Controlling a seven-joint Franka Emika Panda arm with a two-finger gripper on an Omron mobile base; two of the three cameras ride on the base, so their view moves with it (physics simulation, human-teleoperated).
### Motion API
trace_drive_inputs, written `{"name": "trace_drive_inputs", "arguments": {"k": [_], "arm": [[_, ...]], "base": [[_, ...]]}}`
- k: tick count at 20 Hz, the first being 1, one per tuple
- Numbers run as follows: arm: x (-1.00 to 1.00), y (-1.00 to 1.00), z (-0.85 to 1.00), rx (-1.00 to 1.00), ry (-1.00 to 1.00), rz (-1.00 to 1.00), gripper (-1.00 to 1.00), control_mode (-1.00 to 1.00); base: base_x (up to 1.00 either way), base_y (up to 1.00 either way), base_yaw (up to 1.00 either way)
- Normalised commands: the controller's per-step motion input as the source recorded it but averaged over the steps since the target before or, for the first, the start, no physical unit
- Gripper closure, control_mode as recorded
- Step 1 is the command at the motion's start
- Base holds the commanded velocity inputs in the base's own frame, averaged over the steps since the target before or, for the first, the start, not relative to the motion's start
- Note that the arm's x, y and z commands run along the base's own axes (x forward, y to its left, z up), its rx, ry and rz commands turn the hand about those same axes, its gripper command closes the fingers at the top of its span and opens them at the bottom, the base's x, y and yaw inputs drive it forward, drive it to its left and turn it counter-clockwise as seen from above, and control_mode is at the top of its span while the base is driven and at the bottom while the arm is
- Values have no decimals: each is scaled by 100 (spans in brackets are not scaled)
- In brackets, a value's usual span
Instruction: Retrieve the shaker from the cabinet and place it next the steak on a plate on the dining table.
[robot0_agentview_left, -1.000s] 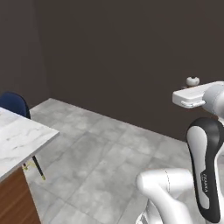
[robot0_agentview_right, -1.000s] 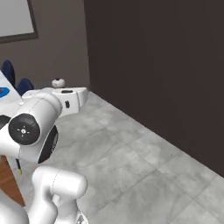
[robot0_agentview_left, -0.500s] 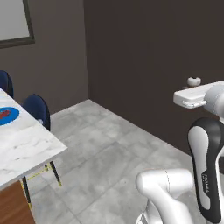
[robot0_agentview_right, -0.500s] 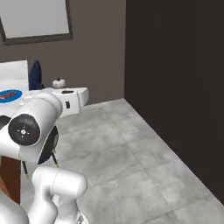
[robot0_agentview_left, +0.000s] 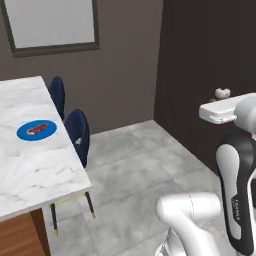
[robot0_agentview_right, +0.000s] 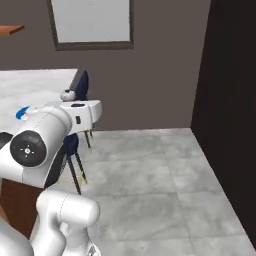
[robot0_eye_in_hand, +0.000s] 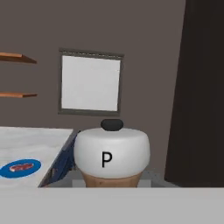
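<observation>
While your gripper (robot0_eye_in_hand: 112, 186) is clenching the shaker (robot0_eye_in_hand: 112, 153) at frame centre, the steak (robot0_eye_in_hand: 20, 166) is sitting on the plate (robot0_eye_in_hand: 8, 171) lower left.

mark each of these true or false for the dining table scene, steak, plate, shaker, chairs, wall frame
1. The steak lies on the blue plate. True.
2. The shaker already stands on the dining table beside the plate. False: it sits close before the hand camera, carried at the tool, away from the table.
3. The shaker's pale top bears a dark letter P. True.
4. The chairs by the table are red. False: they are dark blue.
5. A framed pale panel hangs on the wall behind the table. True.
6. The plate holds two steaks. False: only one lies on it.
</observation>
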Motion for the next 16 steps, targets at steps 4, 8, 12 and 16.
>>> {"name": "trace_drive_inputs", "arguments": {"k": [4, 8, 12, 16], "arm": [[0, 0, 0, 0, 0, 0, 100, 100], [0, 0, 0, 0, 0, 0, 100, 100], [0, 0, 0, 0, 0, 0, 100, 100], [0, 0, 0, 0, 0, 0, 100, 100]], "base": [[81, -16, 57], [85, -14, 57], [83, -21, 57], [82, -26, 56]]}}
